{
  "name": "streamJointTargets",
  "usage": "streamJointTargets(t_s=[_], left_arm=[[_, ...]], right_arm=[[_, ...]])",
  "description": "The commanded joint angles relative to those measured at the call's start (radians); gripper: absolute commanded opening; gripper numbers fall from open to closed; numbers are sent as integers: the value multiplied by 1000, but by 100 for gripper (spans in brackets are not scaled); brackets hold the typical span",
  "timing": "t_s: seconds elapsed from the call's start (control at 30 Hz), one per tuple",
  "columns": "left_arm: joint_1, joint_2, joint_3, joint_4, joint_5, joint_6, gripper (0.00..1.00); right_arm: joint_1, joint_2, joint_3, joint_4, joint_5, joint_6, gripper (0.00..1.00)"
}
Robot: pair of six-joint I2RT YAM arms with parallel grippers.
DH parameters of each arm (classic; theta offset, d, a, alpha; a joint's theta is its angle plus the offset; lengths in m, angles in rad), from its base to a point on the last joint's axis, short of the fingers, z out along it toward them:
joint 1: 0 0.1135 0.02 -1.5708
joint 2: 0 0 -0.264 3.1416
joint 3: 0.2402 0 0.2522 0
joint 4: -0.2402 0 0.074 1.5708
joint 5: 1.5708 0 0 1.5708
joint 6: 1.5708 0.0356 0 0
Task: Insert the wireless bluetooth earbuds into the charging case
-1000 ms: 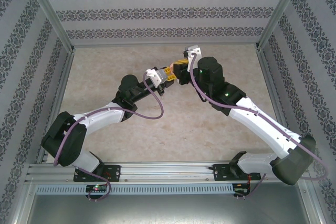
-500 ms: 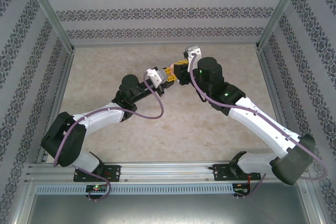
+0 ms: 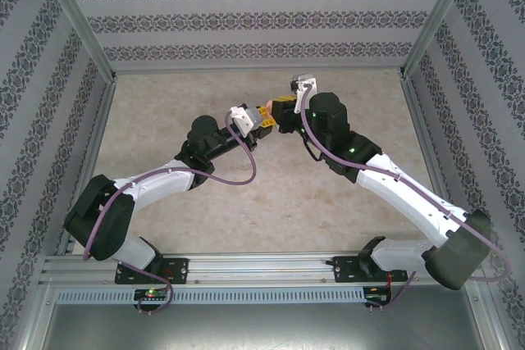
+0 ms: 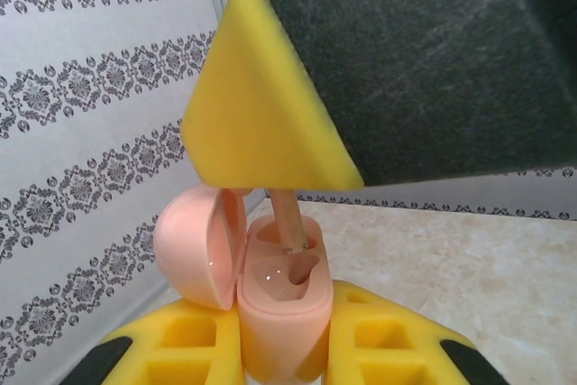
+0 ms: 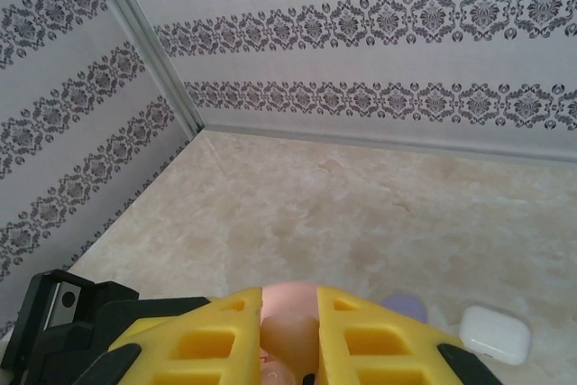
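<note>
Grips the open pale-pink plastic charging case (image 4: 278, 299) with the left gripper (image 4: 284, 322), jaws clamped on its base. Pinches a tiny pale-pink stemmed earbud (image 4: 287, 225) in the right gripper (image 5: 288, 306), just above the case, stem tip entering a socket.

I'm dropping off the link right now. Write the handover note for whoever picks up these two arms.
Left gripper: shut on the pale pink oval charging case, held upright with its hinged lid open.
Right gripper: shut on a pale pink stemmed earbud, stem tip entering one slot of the case.
On the table: white rounded case, looks closed; beside it a purple rounded item, partly hidden.
Done: earbud lined up, partly in.
Left: seat it and release. The second slot looks empty.
</note>
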Motion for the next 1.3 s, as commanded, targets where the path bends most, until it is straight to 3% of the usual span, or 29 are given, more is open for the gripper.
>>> streamJointTargets(t_s=[0.0,0.47,0.87,1.1,1.27], left_arm=[[-27,-32,56,78,22,-9,0],[-25,-37,70,77,31,-37,0],[-25,-46,83,33,57,-34,0],[-25,-41,96,17,69,-36,0],[-26,-39,97,5,70,-39,0]], right_arm=[[1,-12,-32,-16,-21,21,19],[-4,-24,-67,-30,-25,-17,19],[-9,2,-52,-61,-110,-278,18],[-13,30,-6,-122,-199,-340,18],[-35,43,14,-125,-212,-293,25]])
